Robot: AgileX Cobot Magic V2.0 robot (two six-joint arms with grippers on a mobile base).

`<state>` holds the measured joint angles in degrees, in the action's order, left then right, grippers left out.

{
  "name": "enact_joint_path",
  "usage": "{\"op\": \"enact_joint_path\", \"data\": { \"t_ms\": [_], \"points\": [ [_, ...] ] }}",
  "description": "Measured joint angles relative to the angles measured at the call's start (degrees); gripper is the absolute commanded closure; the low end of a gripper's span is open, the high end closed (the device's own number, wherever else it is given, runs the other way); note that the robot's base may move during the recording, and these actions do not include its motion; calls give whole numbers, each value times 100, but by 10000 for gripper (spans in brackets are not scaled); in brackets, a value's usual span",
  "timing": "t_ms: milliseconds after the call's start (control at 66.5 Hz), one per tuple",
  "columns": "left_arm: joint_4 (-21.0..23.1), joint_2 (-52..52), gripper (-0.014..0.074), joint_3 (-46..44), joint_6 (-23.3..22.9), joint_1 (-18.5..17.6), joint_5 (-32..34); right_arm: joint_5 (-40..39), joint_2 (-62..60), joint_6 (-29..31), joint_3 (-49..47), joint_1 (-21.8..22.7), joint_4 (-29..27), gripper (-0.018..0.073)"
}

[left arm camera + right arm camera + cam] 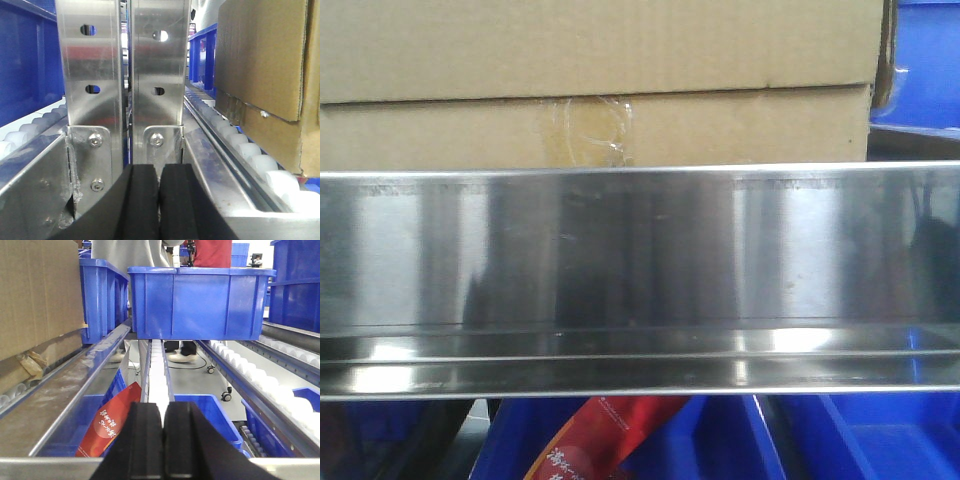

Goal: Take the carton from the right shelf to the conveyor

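Note:
The brown carton [600, 85] rests on the right shelf, behind its shiny steel front rail [640, 270]; a clear tape patch sits at its lower band. In the left wrist view the carton [265, 75] stands to the right on white rollers, and my left gripper [159, 200] is shut and empty, facing two steel uprights. From the right wrist, the carton [37, 305] shows at the left edge, apart from my right gripper [163, 440], which is shut with nothing in it. The conveyor is out of view.
Blue plastic bins [200, 302] sit on the roller tracks ahead of the right gripper, and more [880, 440] lie below the shelf. A red printed packet [110, 425] leans in a lower bin. People's legs [180, 347] stand behind the rack.

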<state>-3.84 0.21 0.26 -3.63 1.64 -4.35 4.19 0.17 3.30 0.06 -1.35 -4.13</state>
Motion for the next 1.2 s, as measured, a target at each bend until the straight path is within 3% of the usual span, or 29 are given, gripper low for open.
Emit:
{"op": "enact_joint_path", "data": {
  "t_ms": [602,1023,1128,1203],
  "points": [
    [0,0,602,0,0,0,12,-58,0,0,0,0,0,634],
    [25,0,602,0,0,9,915,-683,0,0,-17,0,-18,634],
    [22,-6,602,-234,0,14,868,-280,-4,0,-496,0,-27,634],
    [-57,-6,591,-801,0,23,435,251,-17,0,-1136,0,-71,624]
  ]
}}
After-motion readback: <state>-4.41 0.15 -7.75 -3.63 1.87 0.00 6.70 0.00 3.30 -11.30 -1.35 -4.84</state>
